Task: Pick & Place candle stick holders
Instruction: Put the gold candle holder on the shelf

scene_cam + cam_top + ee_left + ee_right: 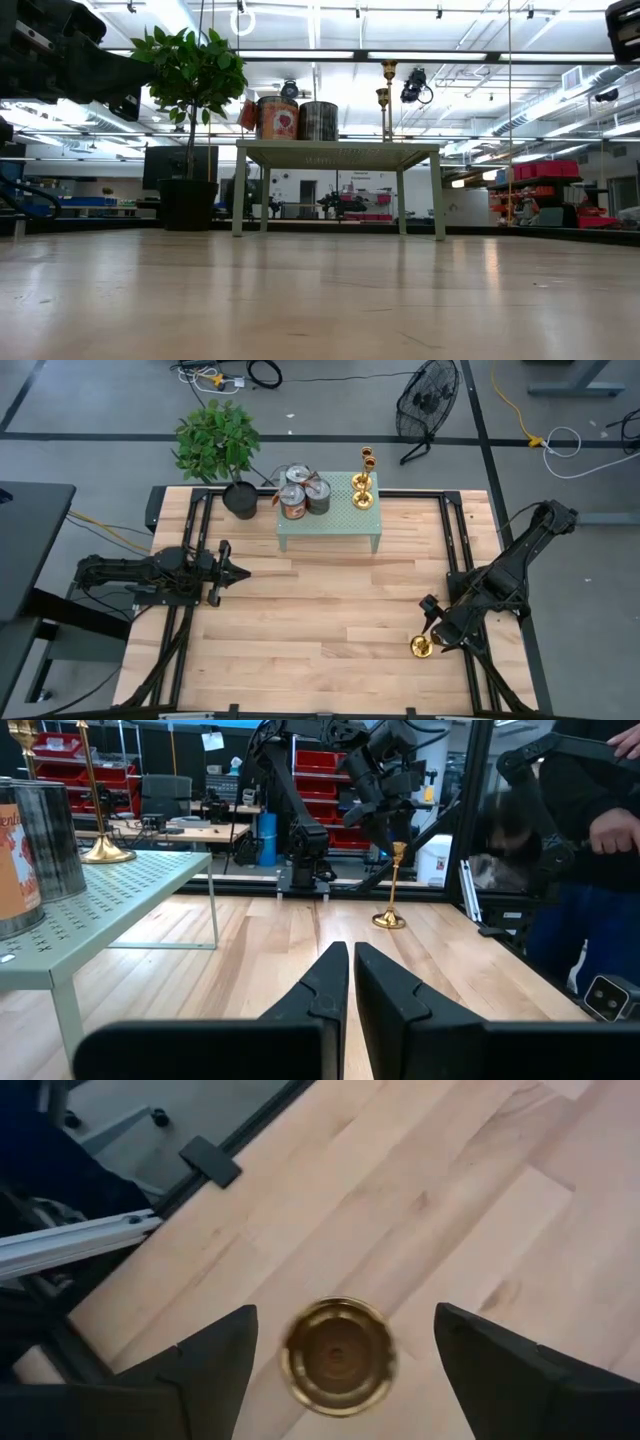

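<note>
The right pincer (340, 1345) is hovering with fingers spread wide over one candle stick holder (421, 647) standing near the worktop's (330, 620) right front corner, gripping nothing. The left pincer (351, 982) is waiting closed and empty by the left edge.

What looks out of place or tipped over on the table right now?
Nothing is tipped or spilled. One candle holder stands upright, alone on the bare wood, directly under the open right hand, away from the two on the green stand. The left hand waits shut, empty.
</note>
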### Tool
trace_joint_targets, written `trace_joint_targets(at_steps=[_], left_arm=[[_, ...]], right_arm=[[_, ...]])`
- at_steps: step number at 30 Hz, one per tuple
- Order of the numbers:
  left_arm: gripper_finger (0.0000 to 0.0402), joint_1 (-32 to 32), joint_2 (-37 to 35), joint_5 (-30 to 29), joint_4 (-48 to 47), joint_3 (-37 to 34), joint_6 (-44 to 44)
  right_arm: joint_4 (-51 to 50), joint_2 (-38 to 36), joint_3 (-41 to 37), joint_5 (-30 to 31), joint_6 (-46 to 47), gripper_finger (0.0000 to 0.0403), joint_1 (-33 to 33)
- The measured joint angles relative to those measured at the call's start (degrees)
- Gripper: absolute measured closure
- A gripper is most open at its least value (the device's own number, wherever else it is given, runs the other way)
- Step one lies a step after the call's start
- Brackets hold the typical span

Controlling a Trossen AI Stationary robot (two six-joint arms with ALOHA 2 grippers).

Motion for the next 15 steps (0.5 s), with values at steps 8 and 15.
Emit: trace_joint_targets(at_steps=[8, 15], left_arm=[[0.0371, 0.0, 0.0, 0.0, 0.0, 0.0, 0.0], [0.0371, 0.0, 0.0, 0.0, 0.0, 0.0, 0.0]], right_arm=[[0.1, 0.0, 0.0, 0.5, 1.2, 0.0139, 0.0], [0.8, 0.0, 0.0, 0.5, 1.2, 0.0176, 0.0]])
